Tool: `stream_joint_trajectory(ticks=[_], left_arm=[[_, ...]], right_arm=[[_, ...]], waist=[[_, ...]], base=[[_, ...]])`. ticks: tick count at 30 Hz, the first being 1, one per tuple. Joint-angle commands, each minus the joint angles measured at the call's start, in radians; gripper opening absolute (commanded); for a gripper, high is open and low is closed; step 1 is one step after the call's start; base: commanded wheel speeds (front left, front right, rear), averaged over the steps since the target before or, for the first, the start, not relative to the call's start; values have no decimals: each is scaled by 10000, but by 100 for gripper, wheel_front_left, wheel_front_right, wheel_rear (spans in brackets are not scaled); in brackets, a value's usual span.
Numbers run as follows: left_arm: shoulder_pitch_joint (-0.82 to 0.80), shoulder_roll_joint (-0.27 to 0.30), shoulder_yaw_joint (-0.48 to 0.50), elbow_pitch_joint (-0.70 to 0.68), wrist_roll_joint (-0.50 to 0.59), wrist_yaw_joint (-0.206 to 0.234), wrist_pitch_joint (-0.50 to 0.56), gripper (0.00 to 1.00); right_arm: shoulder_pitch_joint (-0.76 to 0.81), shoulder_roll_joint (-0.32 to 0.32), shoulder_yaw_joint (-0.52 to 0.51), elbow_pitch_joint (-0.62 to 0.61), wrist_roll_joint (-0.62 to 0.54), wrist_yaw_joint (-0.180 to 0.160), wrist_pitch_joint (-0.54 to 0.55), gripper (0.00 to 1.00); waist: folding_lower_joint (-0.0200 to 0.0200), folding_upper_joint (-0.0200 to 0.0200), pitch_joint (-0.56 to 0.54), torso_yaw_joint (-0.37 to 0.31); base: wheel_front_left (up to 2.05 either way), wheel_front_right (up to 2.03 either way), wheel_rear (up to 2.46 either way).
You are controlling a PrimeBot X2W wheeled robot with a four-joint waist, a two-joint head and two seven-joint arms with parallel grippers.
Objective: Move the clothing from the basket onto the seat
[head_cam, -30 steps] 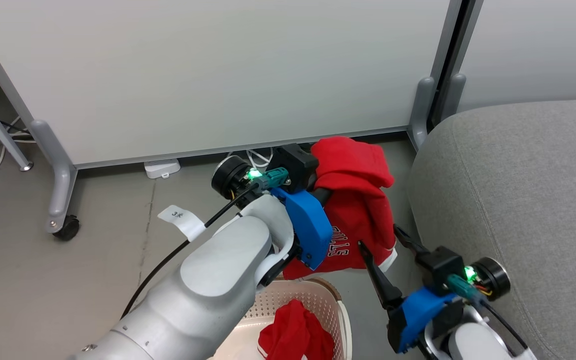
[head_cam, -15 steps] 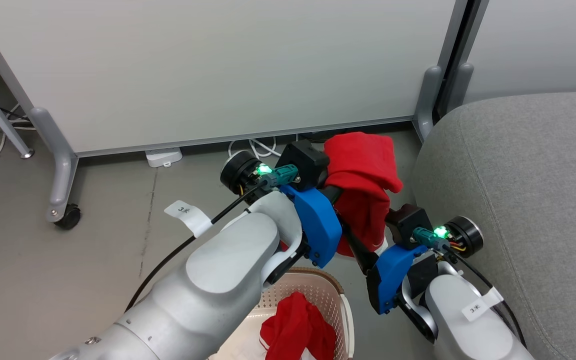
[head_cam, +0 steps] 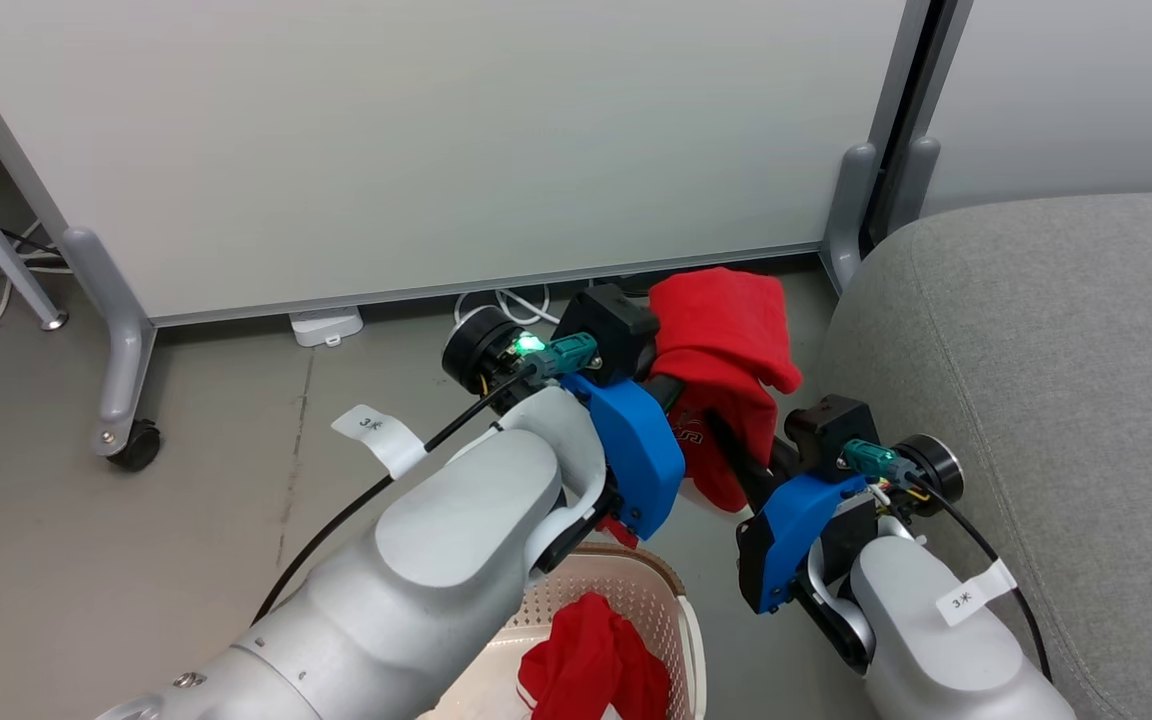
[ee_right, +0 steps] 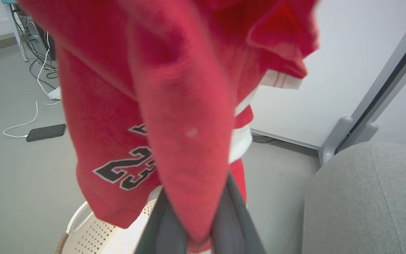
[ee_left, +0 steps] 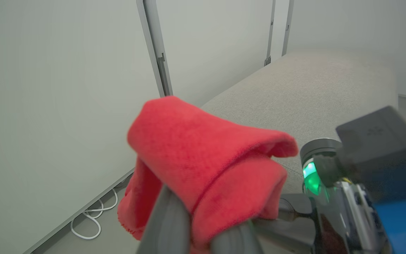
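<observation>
One piece of the clothing, a red garment [head_cam: 726, 335] with white trim and dark lettering, hangs above the floor between the basket and the seat. My left gripper [ee_left: 199, 229] is shut on its upper fold, which drapes over the fingers. From below, my right gripper [ee_right: 196, 229] is shut on a lower fold of the same garment [ee_right: 125, 116]; its dark fingers [head_cam: 731, 460] reach up into the cloth. A second red garment [head_cam: 591, 665] lies crumpled in the cream basket [head_cam: 684, 625]. The grey seat [head_cam: 1036, 380] is just to the right.
A white partition panel stands behind on grey feet with casters [head_cam: 126, 400], and another foot [head_cam: 851, 210] is close to the seat's corner. Cables and a white power strip [head_cam: 324, 325] lie along the panel's base. A phone [ee_right: 46, 132] lies on the floor.
My right gripper has moved from beside the basket to the hanging garment and shut on its lower part, bunching the hem upward. The left gripper still holds the garment up.
</observation>
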Motion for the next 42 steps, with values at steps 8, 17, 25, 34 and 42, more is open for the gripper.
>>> stream_joint_trajectory(ticks=[8, 17, 25, 34, 42], left_arm=[[-2, -2, -91, 89, -330, 35, -17, 13], [323, 1, -139, 88, -662, 88, -486, 100], [831, 227, 69, -36, -739, 74, -1151, 100], [3051, 1611, 1625, -2296, -192, 484, -1459, 100], [5759, 2728, 3986, -4984, 1534, 763, -1459, 100]], right_arm=[[-301, -25, 115, 406, 273, 3, -277, 0], [-439, -23, -86, 747, 362, 5, -491, 0], [-488, -22, -445, 994, 289, 5, -667, 0], [-449, -23, -957, 972, 98, 5, -854, 0], [-196, -22, -1266, 524, -43, 5, -991, 0]], waist=[[-1, -1, -62, -46], [-1, -1, -126, -28], [-1, -1, -117, -21], [-1, -1, 53, -300], [-1, -1, 271, -757]], base=[[0, 0, 0], [0, 0, 0], [0, 0, 0], [0, 0, 0], [0, 0, 0]])
